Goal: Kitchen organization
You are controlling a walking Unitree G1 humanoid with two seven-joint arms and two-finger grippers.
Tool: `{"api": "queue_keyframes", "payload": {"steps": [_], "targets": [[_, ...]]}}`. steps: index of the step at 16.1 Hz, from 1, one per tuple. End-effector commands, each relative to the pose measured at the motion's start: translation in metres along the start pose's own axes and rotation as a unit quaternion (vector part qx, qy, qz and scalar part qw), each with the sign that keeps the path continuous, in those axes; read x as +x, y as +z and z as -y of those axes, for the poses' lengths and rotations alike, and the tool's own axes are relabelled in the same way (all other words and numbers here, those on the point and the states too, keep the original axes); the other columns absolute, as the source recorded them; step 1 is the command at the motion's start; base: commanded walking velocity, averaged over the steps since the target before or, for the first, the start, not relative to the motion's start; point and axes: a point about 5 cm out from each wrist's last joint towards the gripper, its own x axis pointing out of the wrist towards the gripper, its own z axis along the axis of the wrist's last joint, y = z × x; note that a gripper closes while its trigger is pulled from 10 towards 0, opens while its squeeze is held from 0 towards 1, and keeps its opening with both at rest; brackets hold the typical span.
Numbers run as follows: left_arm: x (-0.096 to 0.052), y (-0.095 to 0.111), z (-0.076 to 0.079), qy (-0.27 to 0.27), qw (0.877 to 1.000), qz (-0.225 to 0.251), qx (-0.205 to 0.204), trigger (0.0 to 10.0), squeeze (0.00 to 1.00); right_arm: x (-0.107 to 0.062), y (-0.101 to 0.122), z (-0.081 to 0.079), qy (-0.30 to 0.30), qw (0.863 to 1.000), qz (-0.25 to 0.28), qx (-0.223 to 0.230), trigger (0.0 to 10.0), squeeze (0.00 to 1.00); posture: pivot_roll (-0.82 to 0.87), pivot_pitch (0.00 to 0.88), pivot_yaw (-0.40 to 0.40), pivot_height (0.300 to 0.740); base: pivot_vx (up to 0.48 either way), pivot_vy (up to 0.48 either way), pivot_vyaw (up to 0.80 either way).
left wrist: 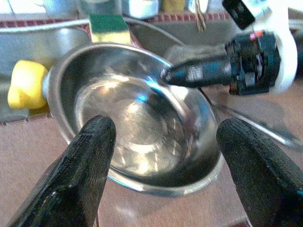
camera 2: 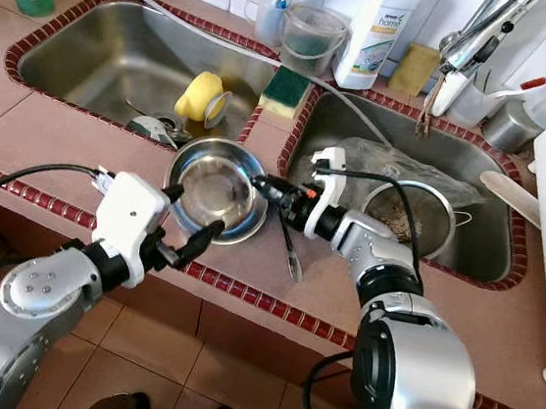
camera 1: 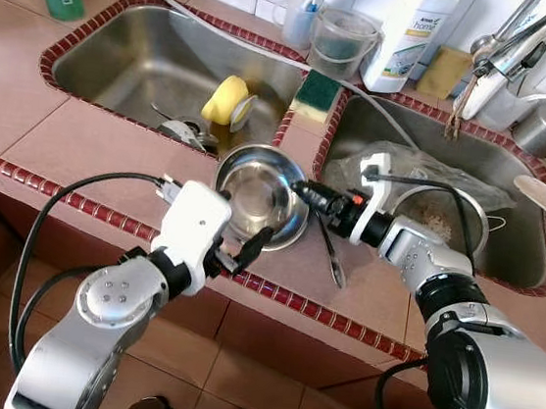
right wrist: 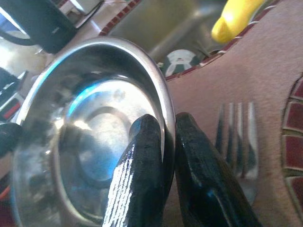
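My right gripper [right wrist: 163,142] pinches the steel bowl [camera 1: 259,195] by its 3 o'clock rim on the counter [camera 1: 93,140] between the sinks, left gripper [left wrist: 163,142] spread wide at 6 o'clock, fork [camera 1: 331,251] alongside, so tidying looks barely begun.

— Where do the head views look from?
— High up, facing down and forward over the tiled counter [camera 1: 83,143]; both share the steel bowl [camera 2: 214,188] and the double sink [camera 1: 142,56].
— And the wrists?
— Each looks along its own black fingers [left wrist: 90,161], very close, meeting the same bowl from opposite sides.
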Motion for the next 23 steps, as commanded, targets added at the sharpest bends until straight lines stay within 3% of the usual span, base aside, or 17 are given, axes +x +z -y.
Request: {"api": "queue_keyframes", "payload": {"steps": [1, 8, 11, 14, 20, 23], "targets": [[0.0, 0.003, -0.005, 0.012, 1.0, 0.01, -0.002, 10.0, 0.0, -0.008, -0.003, 0.006, -0.024, 1.0, -0.009, 0.007, 0.0, 0.0, 0.1, 0.207, -0.179, 0.74, 0.0, 0.0, 0.0], [0.0, 0.031, -0.007, 0.016, 0.991, 0.107, -0.085, 10.0, 0.0, -0.007, -0.001, 0.008, -0.036, 0.999, -0.002, 0.011, 0.0, 0.0, 0.1, 0.184, -0.186, 0.74, 0.0, 0.0, 0.0], [0.0, 0.033, -0.031, 0.094, 0.98, 0.133, -0.116, 10.0, 0.0, -0.005, 0.007, 0.006, -0.034, 0.999, 0.028, 0.016, 0.0, 0.0, 0.11, 0.159, -0.188, 0.74, 0.0, 0.0, 0.0], [-0.001, 0.034, -0.061, 0.182, 0.956, 0.159, -0.169, 10.0, 0.0, -0.006, 0.023, 0.006, -0.04, 0.997, 0.067, 0.014, 0.0, 0.0, 0.11, 0.132, -0.188, 0.74, 0.0, 0.0, 0.0], [0.011, 0.038, -0.069, 0.187, 0.949, 0.181, -0.177, 10.0, 0.0, -0.011, 0.046, 0.006, -0.038, 0.989, 0.142, 0.031, 0.0, 0.0, 0.09, 0.055, -0.174, 0.74, 0.0, 0.0, 0.0], [0.016, 0.039, -0.071, 0.18, 0.952, 0.182, -0.17, 10.0, 0.0, -0.013, 0.056, 0.006, -0.042, 0.983, 0.176, 0.025, 0.0, 0.0, 0.09, 0.028, -0.166, 0.74, 0.0, 0.0, 0.0]]}}
